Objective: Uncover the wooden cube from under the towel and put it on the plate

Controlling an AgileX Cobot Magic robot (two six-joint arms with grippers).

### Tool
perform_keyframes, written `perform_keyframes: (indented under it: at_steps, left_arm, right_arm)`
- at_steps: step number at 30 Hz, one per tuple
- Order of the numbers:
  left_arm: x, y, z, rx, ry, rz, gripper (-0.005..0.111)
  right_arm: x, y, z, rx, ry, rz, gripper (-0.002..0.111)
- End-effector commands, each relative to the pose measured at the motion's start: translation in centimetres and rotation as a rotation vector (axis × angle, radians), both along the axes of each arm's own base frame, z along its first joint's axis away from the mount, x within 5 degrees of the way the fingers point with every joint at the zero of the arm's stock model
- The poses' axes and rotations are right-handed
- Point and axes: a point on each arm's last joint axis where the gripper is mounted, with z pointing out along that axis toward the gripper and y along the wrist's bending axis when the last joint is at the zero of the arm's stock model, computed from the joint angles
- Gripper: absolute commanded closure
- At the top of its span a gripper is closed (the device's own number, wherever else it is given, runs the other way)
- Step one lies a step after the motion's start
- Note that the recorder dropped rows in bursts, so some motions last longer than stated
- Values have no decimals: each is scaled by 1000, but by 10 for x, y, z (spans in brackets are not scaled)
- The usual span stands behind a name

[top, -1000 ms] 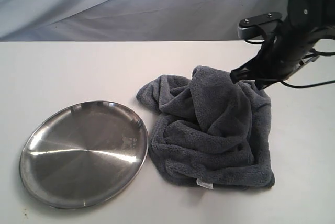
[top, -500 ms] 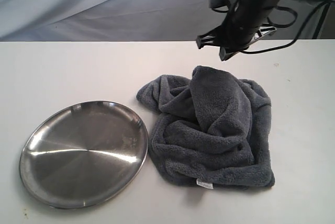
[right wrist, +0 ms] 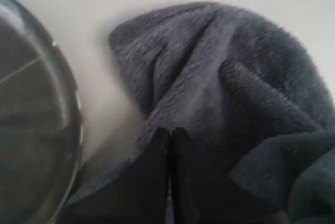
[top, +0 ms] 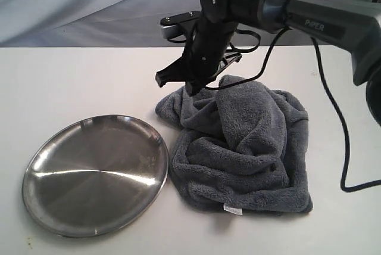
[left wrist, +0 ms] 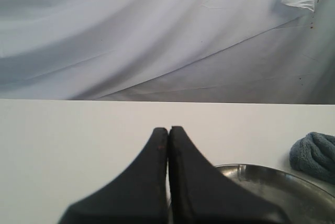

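The dark grey towel (top: 244,148) lies crumpled in a heap right of centre, its white tag (top: 231,209) at the near edge. The wooden cube is hidden. The shiny steel plate (top: 95,174) sits empty to the towel's left. My right gripper (top: 175,85) hangs shut just over the towel's far left corner, with nothing between its fingers. In the right wrist view its closed tips (right wrist: 169,130) point at towel (right wrist: 235,77) folds, with the plate (right wrist: 31,130) rim alongside. My left gripper (left wrist: 168,129) is shut and empty near the plate (left wrist: 282,182). It does not appear in the exterior view.
The white table (top: 71,82) ends at a far edge against a grey cloth backdrop (top: 89,5). The right arm (top: 321,19) stretches in from the upper right, and its black cable (top: 342,148) hangs down beside the towel.
The right arm has swept leftward from the towel's far right side, across its top, to above its far left corner. The gripper stayed shut. Towel and plate have not moved.
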Motion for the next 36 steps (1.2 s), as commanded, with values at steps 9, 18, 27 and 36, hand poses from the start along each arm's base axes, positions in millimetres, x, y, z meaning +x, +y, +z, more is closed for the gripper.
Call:
perform_keyframes:
  at_steps: [9, 18, 27, 36]
  left_arm:
    - [0, 0, -1, 0, 2, 2, 105]
    - [0, 0, -1, -2, 2, 2, 105]
    - [0, 0, -1, 0, 2, 2, 105]
    - [0, 0, -1, 0, 2, 2, 105]
  right_arm:
    - [-84, 68, 21, -53, 113, 256, 108]
    - [-171, 29, -1, -82, 175, 277, 108]
    - [-195, -81, -8, -124, 115, 88, 108]
    - [-165, -157, -7, -167, 42, -128, 108]
